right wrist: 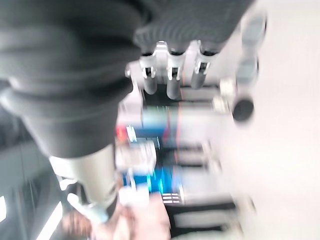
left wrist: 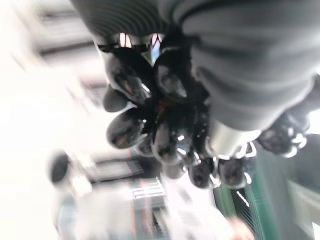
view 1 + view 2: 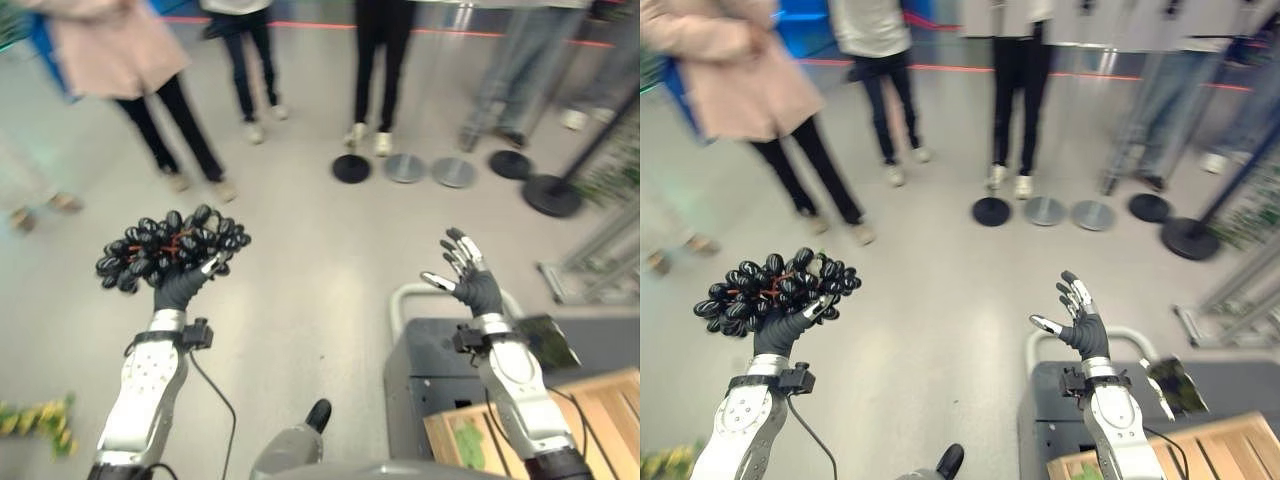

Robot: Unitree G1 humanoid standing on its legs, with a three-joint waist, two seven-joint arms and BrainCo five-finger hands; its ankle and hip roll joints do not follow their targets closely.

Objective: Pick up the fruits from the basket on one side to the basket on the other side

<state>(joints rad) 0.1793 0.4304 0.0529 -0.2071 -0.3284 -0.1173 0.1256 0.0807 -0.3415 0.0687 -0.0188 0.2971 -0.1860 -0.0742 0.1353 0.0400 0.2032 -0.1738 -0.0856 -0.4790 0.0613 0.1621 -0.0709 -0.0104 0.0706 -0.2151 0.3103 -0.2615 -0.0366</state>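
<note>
Grapes (image 3: 172, 245) crosswise in L hand (image 3: 183, 287)

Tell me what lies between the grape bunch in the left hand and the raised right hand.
Nothing: between the grape bunch in the left hand and the open right hand, the left eye view shows bare floor.

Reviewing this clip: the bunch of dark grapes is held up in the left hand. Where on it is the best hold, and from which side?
From below, as the left hand does now: fingers cupped under the bunch of dark grapes, near the reddish stem at its middle. The bunch is wide, loose and lumpy, so a pinch on single outer grapes would likely pull them off. The right hand is open, holding nothing.
</note>
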